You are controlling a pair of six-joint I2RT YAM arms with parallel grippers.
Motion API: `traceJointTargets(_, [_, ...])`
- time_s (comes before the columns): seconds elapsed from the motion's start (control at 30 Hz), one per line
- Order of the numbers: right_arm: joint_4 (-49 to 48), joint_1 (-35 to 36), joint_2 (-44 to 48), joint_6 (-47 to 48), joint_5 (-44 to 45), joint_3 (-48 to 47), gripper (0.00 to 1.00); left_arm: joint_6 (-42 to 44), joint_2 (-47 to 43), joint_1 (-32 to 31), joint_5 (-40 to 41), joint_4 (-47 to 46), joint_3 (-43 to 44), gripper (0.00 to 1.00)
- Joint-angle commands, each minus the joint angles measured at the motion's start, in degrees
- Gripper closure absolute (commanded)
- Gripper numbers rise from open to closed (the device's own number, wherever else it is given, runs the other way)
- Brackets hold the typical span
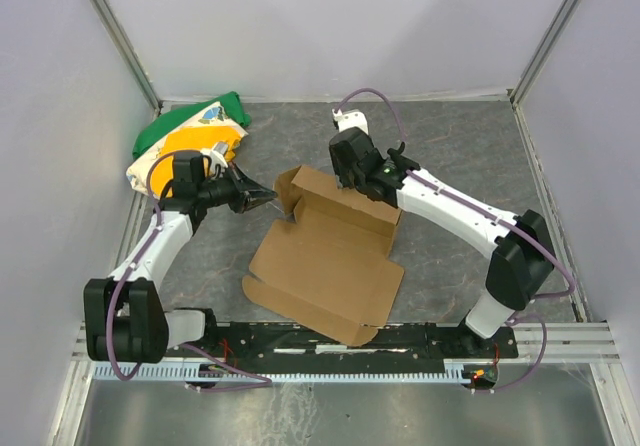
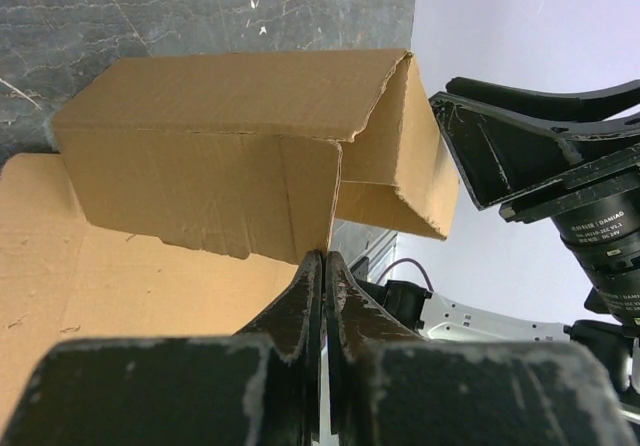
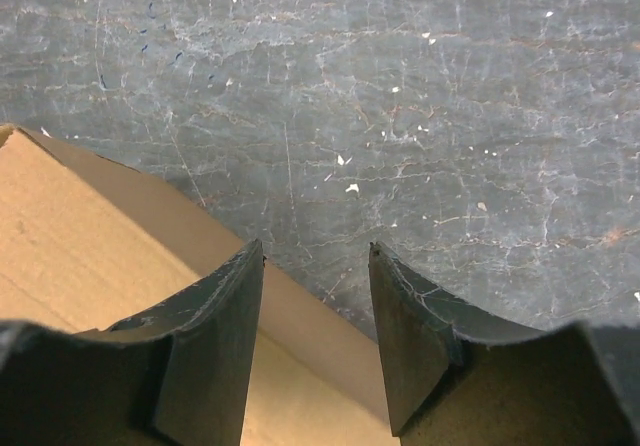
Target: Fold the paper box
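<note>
**Far wall up, corner being worked**

The paper box (image 1: 320,256) lies mid-table; its far wall and left end flap stand raised, the broad near panel flat toward the arm bases. The left gripper (image 1: 265,199) has its fingers pressed together, tips right at the corner seam; whether they nip cardboard, I can't tell. The right gripper (image 1: 347,180) hangs spread over the far wall's edge, holding nothing. This looks like the wall-raising step, early on; next, brace that wall and tuck the end flap inward.
</note>
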State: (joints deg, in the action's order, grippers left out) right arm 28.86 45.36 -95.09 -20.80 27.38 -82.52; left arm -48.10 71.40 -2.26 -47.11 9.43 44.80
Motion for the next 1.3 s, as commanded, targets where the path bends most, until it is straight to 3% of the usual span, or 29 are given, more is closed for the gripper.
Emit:
traceJointTargets(0.0, [0.9,0.1,1.7,-2.7,-3.1,1.4,0.45,-1.2,-1.7,-0.3,-2.4,0.1,-0.4,0.93])
traceJointTargets(0.13, [1.8,0.1,0.6,-3.3,-4.6,1.5,0.46,-0.1,-2.0,-0.4,-2.8,0.1,0.4,0.61])
traceJointTargets(0.33, [1.3,0.3,0.4,-3.9,-4.6,2.7,0.46,1.1,-4.6,-0.4,-1.1,-0.3,1.5,0.45])
traceJointTargets(0.43, [1.3,0.3,0.3,-3.4,-4.3,2.5,0.46,3.7,-6.2,-0.3,3.1,2.3,2.8,0.42])
traceJointTargets(0.67, [2.8,0.3,-0.3,-0.8,-4.4,0.6,0.46,15.8,-7.9,1.2,21.6,7.9,8.0,0.37])
traceJointTargets(0.8, [5.4,0.1,-0.3,1.2,-4.9,-1.8,0.46,29.4,-11.1,1.2,33.3,-1.4,1.5,0.37])
traceJointTargets(0.87, [7.8,0.0,-0.3,2.5,-6.3,-4.1,0.46,33.1,-11.2,1.1,31.5,-7.5,-3.6,0.38])
traceJointTargets(1.0, [14.5,-0.5,0.4,4.2,-9.3,-9.2,0.46,28.2,-14.4,1.1,19.1,-31.1,-19.0,0.4])
traceJointTargets(1.1, [17.7,-1.1,2.0,4.6,-11.4,-11.5,0.46,30.5,-16.0,0.0,16.5,-35.3,-24.2,0.42])
traceJointTargets(1.27, [20.6,-2.0,0.7,4.6,-18.9,-12.4,0.46,33.6,-13.1,-1.2,17.3,-36.9,-22.9,0.42])
